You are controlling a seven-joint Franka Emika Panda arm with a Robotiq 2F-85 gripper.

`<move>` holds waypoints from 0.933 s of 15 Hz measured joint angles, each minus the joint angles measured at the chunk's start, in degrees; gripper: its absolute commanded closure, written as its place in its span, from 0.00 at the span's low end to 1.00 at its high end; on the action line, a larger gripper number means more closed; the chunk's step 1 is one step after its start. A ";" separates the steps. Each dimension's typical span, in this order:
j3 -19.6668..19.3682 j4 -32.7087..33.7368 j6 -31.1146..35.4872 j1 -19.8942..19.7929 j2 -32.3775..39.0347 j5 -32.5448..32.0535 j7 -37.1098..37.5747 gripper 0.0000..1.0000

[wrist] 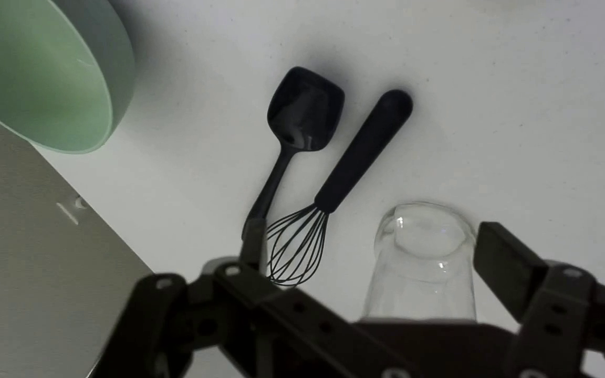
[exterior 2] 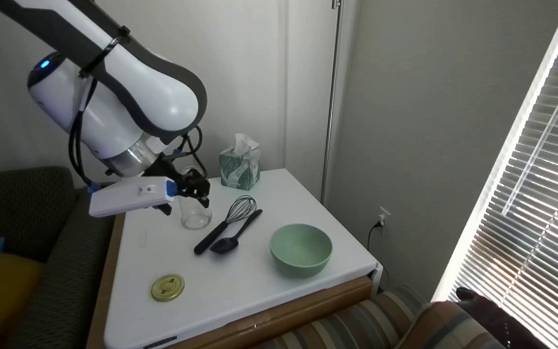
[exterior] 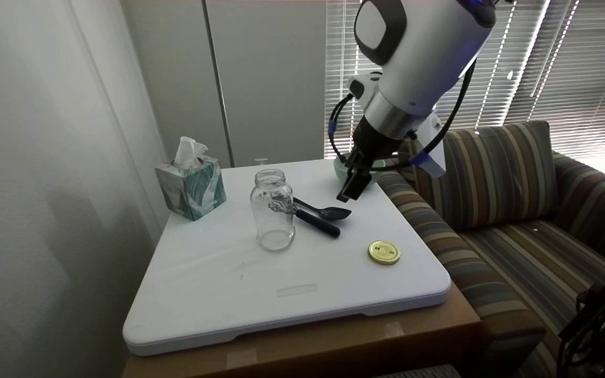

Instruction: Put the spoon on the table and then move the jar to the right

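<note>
In an exterior view we see the arm [exterior: 423, 63] slant down from the top edge, right of centre, to the gripper [exterior: 351, 194], which hangs above the table [exterior: 202, 286]. The jar [exterior: 273, 218] stands upright on the table near mid-frame, apart from the gripper, and the spoon [exterior: 334, 213] lies to its right. In our wrist view the fingers [wrist: 507, 268] are spread wide across the lower part of the frame; the jar shows between them, its mouth end hidden by the gripper's dark body. The finger at lower left hides the end of the spoon's handle and some wires of the whisk [wrist: 335, 190]; the green bowl [wrist: 117, 68] is cropped at upper left. In an exterior view the arm [exterior 2: 162, 94] enters at upper left, the gripper covering much of the jar.
</note>
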 measured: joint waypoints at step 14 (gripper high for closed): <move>-6.97 4.96 -0.65 4.71 0.68 13.60 16.49 0.00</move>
